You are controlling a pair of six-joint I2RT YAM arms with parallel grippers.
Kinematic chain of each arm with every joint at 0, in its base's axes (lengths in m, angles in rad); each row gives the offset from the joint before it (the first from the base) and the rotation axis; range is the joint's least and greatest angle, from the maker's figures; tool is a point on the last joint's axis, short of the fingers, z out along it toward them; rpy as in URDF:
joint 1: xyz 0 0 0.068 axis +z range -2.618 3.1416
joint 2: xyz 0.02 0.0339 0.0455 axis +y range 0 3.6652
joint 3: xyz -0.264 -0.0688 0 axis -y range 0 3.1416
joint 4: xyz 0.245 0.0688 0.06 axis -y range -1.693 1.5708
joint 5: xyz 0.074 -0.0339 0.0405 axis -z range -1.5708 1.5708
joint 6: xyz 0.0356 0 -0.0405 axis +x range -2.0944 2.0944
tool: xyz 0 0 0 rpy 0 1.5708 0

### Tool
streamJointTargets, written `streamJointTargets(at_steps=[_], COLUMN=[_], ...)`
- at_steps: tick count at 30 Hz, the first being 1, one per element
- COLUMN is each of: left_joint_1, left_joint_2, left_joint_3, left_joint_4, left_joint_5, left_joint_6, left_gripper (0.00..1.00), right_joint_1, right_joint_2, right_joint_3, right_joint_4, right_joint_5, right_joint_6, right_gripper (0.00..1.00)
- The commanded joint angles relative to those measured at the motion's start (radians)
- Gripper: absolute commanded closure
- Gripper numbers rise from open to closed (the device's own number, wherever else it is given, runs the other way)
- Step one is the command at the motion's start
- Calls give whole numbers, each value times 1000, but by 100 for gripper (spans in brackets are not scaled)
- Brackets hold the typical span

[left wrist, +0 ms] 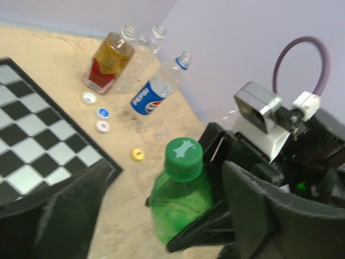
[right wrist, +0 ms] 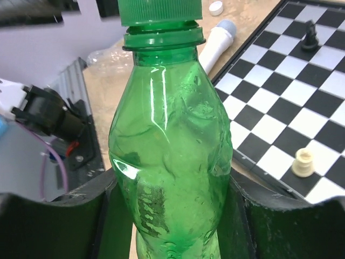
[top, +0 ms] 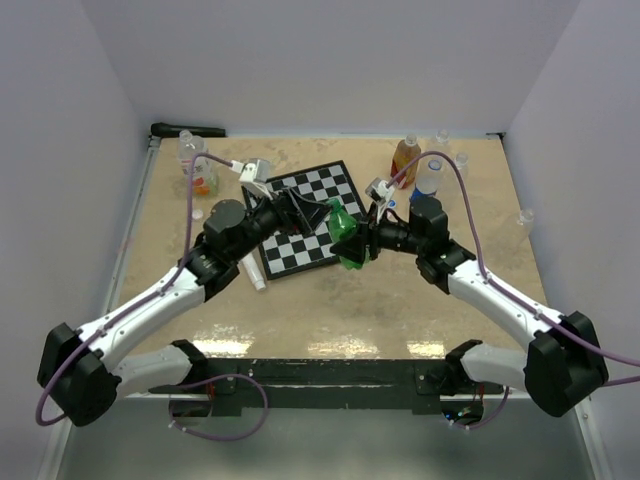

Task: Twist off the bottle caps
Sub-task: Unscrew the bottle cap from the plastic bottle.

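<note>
Right gripper (right wrist: 172, 216) is pinching green plastic bottle (right wrist: 172, 135); left gripper (left wrist: 167, 205) jaws are hanging spread beside its green screw cap (left wrist: 184, 156); far-right-corner plastic bottles (left wrist: 156, 91) are sitting capless.

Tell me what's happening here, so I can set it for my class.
The right end effector grips the green bottle by its body, beside the chessboard. The left end effector stands open around its green cap, which is not yet off. Further back, other bottles stand uncapped with loose caps beside them.
</note>
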Motion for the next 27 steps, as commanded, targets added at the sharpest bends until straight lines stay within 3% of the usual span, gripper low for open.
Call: streamJointTargets(at_steps=[1,4,7,14,19,27], left_joint_1=[31,38,44,44,42,42], left_joint_2=[-127,-205,-262,-319,-368,-345], left_joint_3=[41,47,44,41,10,-69], left_joint_4=[-188,-294,-369,-479,-424,-258], left_joint_5=[29,1,78,205,267,395], left_joint_6=[175,260,355,504,547,509], left_gripper=[0,0,0,0,0,0], right_joint_1=[-11,-42,-111,-180,-203,-206], right_joint_2=[-19,-7,0,-43,-68,-42], right_joint_3=[32,84,139,170,175,190], right_joint_4=[-104,-229,-419,-647,-741,-794], right_joint_5=[-26,-92,-193,-197,-184,-183], right_joint_6=[-260,-494,-717,-1003,-1135,-1190], right_gripper=[90,92,93,96,96,97])
